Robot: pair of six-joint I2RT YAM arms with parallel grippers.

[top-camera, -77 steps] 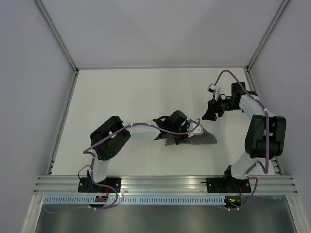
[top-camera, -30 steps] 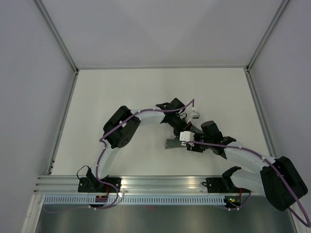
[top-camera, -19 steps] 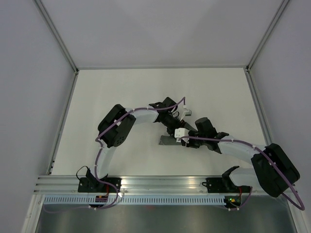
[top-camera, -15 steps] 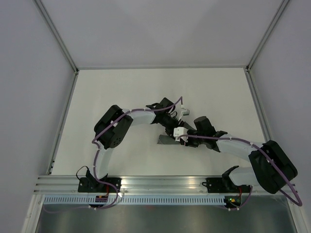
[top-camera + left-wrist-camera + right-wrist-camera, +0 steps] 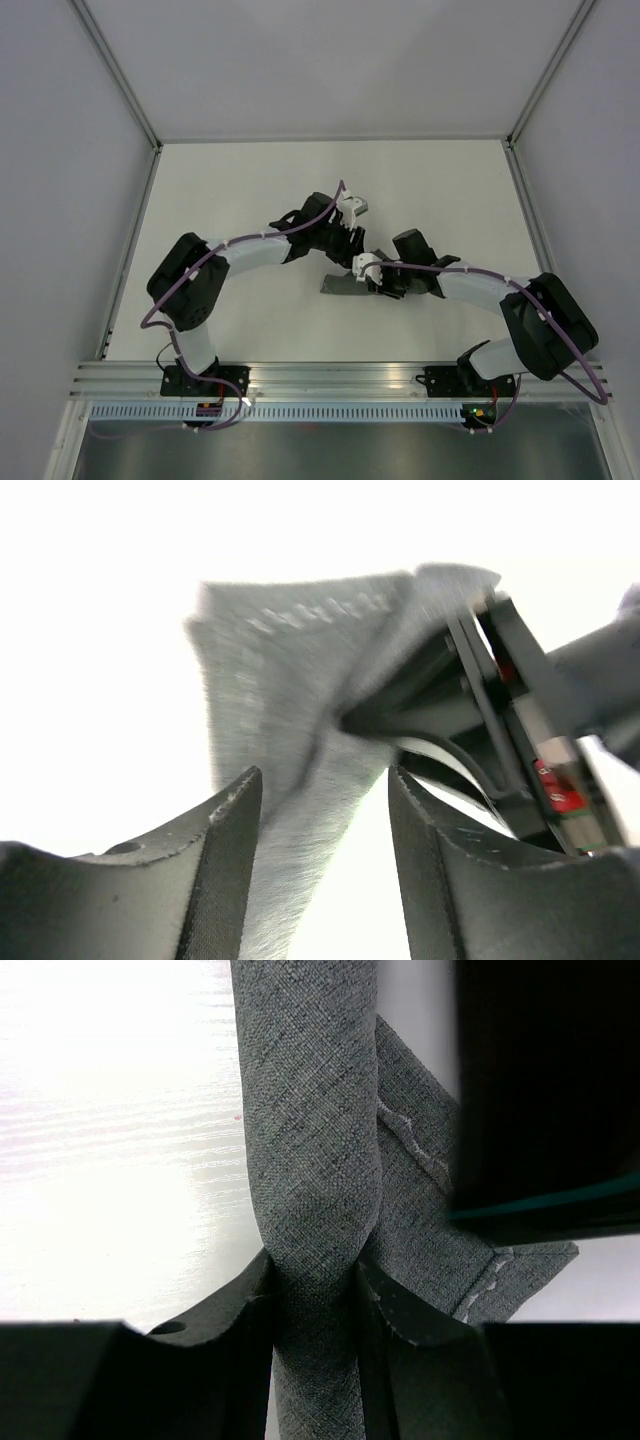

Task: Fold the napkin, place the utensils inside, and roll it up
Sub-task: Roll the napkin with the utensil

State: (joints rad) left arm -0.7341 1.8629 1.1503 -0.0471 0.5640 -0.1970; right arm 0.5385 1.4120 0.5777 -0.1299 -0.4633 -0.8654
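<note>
Presently, the napkin (image 5: 340,285) lies near the centre of the white table (image 5: 250,190) as a narrow, dark grey bundle, and both arms reach in to meet over it. In the overhead view, the right gripper (image 5: 378,284) sits at the bundle's middle, and the left gripper (image 5: 355,250) stands just beyond it on the far side. The right wrist view shows the right gripper's fingers (image 5: 230,1320) clenched on the napkin (image 5: 310,1140). The rolled length of fabric runs straight up between the pads and narrows where they press on it. A flatter layer with a pale stitched line spreads out to the right of the roll. The left wrist view shows the left gripper's fingers (image 5: 225,860) released and standing apart. The napkin (image 5: 290,710) passes through the gap between them, with bright table visible between the fabric and the right-hand finger. In that same view the dark body of the right gripper enters from the right, and its tip meets the cloth at a fold. The upper edge of the cloth shows the pale stitching, blurred.
</note>
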